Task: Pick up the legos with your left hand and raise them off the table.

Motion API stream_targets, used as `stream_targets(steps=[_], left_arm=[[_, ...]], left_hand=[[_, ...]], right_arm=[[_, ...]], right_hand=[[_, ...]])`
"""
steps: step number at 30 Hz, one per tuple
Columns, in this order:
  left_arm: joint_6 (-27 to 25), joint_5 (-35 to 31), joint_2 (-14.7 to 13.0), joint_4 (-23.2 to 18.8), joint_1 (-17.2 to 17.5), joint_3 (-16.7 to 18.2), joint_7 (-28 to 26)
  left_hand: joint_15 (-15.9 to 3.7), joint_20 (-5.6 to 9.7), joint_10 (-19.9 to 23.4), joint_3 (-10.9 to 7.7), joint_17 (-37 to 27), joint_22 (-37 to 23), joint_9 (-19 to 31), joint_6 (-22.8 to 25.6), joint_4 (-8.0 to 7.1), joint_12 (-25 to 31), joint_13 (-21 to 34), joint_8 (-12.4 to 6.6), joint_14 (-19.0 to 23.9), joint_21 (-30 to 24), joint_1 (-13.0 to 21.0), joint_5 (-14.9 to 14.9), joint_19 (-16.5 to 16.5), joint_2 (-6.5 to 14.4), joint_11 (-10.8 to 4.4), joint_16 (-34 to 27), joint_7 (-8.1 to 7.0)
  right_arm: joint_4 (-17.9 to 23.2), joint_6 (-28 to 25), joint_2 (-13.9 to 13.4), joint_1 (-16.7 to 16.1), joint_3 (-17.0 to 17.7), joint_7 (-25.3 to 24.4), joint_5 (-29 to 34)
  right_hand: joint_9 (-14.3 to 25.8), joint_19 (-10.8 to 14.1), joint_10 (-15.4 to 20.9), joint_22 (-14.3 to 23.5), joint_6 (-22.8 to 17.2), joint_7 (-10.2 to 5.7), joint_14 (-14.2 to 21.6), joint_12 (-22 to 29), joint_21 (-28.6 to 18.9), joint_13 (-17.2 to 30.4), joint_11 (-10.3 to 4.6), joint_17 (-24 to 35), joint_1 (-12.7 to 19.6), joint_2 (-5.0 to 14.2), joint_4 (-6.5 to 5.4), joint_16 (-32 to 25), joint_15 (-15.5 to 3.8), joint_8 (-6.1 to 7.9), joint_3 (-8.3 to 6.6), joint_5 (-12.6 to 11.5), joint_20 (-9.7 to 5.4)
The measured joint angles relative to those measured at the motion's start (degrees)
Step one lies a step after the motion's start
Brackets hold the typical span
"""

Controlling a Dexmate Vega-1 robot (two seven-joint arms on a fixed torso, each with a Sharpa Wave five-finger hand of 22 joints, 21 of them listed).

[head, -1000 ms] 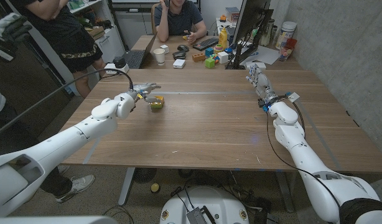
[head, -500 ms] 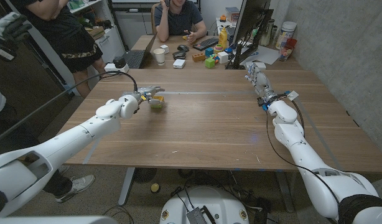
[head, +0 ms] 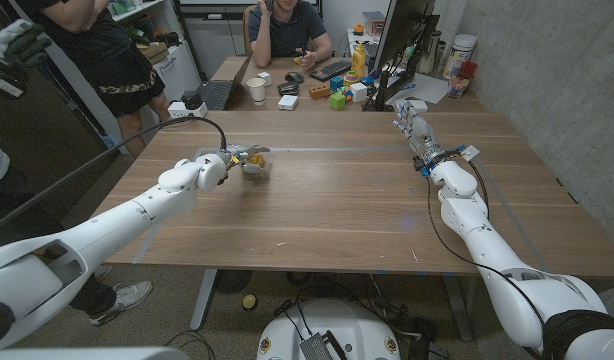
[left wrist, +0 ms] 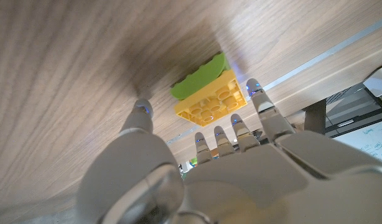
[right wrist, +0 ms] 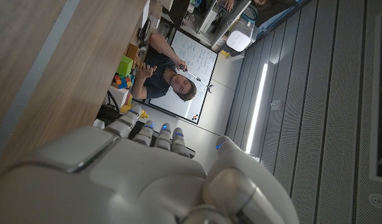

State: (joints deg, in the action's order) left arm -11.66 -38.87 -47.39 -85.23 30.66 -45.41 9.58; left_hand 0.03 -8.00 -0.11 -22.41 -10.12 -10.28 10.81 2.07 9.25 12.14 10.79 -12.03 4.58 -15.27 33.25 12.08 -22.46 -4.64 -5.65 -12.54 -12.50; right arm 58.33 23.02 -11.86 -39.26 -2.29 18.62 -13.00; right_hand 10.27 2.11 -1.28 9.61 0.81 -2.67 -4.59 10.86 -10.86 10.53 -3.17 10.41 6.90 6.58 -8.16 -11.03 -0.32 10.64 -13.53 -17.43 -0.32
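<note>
Far across the wooden table (head: 337, 200), a seated person (head: 287, 25) in a dark shirt at a second desk. On that desk: a white cup (head: 256, 89), a keyboard (head: 330, 69), a green block (head: 337, 100), a yellow bottle (head: 358, 60) and a dark monitor (head: 402, 35) to the right. A laptop (head: 217, 95) open at the desk's left end. At far right, a white jar (head: 462, 50) beside a red cup (head: 458, 82). Standing at far left, another person (head: 97, 50) in black. A pale tape line (head: 327, 150) running across the table's far part.
</note>
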Motion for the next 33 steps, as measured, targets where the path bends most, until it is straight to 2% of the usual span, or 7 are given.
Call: stream_targets(steps=[7,12,18,21,24,28,33], left_arm=[[-0.2,-1.5,-0.4,-0.9,-0.2,-0.4,1.7],[-0.1,-2.9,-0.7,-1.7,-0.5,-0.8,3.1],[-0.1,-4.3,-0.7,-2.0,-0.8,-1.0,3.5],[-0.1,-4.9,-0.7,-2.0,-0.8,-1.1,3.3],[-0.3,-5.7,-0.4,-1.9,-0.8,-1.1,2.7],[-0.5,-6.7,0.0,-1.5,-0.7,-1.2,1.8],[-0.8,-7.5,0.4,-1.2,-0.7,-1.3,0.9]], left_hand=[[0.06,1.15,1.2,-0.50,-0.1,-0.3,0.0,1.5,0.49,0.0,0.0,-0.55,4.4,-1.2,6.3,0.0,-5.5,1.4,0.22,0.0,-0.02],[-0.50,3.13,3.5,-0.74,-0.2,-0.5,0.0,3.0,0.72,0.1,0.0,-0.92,9.7,-3.2,12.9,-0.3,-11.3,2.5,0.56,-0.6,0.12],[-2.04,6.30,11.7,-0.70,-0.6,-1.1,0.1,12.1,0.69,2.0,-0.1,-3.91,18.2,-6.2,20.7,-0.9,-18.6,4.3,0.59,-2.0,0.31],[-0.46,7.97,17.7,-0.47,-1.0,-1.2,0.1,17.9,0.47,3.3,-0.1,-5.48,20.8,-7.9,22.4,-1.2,-21.5,4.4,0.25,-3.5,1.63],[0.98,10.33,23.7,-0.50,-1.0,-1.5,0.0,23.6,0.48,4.2,-0.1,-6.82,24.2,-9.7,23.6,-1.3,-24.2,3.2,-0.16,-4.3,4.42],[0.90,12.78,30.7,-1.01,-0.4,-2.0,-0.2,31.8,-0.01,5.0,-0.3,-8.10,29.6,-13.1,25.9,-1.4,-27.5,0.9,-0.10,-4.5,7.57],[1.58,12.79,35.1,-1.10,-0.2,-2.7,-0.1,38.9,-0.08,5.3,-0.3,-8.77,33.0,-17.3,28.6,-1.6,-28.8,-1.8,2.18,-4.5,8.18]], right_arm=[[-0.2,0.1,0.0,0.0,0.1,0.1,0.0],[-0.2,0.2,0.1,0.1,0.1,0.1,0.0],[-0.2,0.4,0.1,0.2,0.1,0.0,0.1],[-0.4,0.4,0.0,0.4,0.0,0.0,0.1],[-0.6,0.5,0.0,0.5,0.0,-0.1,0.3],[-1.2,0.8,0.0,0.9,-0.2,-0.4,0.6],[-2.0,1.1,0.0,1.5,-0.3,-0.5,0.9]], right_hand=[[0.0,0.0,0.7,0.0,-0.3,0.31,0.5,0.0,0.0,0.0,0.51,0.0,0.0,0.00,0.00,-0.2,0.11,0.00,0.00,0.0,0.00],[0.0,0.0,1.2,0.0,-0.3,0.31,1.0,0.4,0.0,0.0,0.40,0.0,0.0,0.00,0.00,-0.2,0.21,0.00,0.00,0.0,-0.02],[0.0,0.3,1.4,0.0,-0.3,0.31,1.0,0.5,0.0,0.0,0.64,0.0,0.0,0.00,0.00,-0.2,0.21,0.00,0.00,0.0,-0.31],[0.0,0.3,1.5,0.0,-0.5,0.08,1.6,0.5,0.0,0.0,0.72,0.0,0.0,0.00,0.00,-0.2,0.12,0.00,0.00,0.0,-0.31],[0.0,0.3,1.5,0.0,-0.6,0.00,1.5,0.5,0.0,0.0,0.72,0.0,0.0,0.00,0.00,-0.2,0.10,0.00,0.00,0.0,-0.30],[0.0,0.3,1.7,0.0,-0.6,0.00,2.0,0.4,0.0,0.0,0.94,0.0,0.0,0.00,0.00,-0.4,0.08,0.00,0.00,0.0,-0.32],[0.0,0.6,2.1,0.0,-0.6,0.00,2.0,0.4,0.0,0.0,0.72,0.0,0.0,0.00,0.00,-0.4,0.00,0.00,0.00,0.0,-0.62]])
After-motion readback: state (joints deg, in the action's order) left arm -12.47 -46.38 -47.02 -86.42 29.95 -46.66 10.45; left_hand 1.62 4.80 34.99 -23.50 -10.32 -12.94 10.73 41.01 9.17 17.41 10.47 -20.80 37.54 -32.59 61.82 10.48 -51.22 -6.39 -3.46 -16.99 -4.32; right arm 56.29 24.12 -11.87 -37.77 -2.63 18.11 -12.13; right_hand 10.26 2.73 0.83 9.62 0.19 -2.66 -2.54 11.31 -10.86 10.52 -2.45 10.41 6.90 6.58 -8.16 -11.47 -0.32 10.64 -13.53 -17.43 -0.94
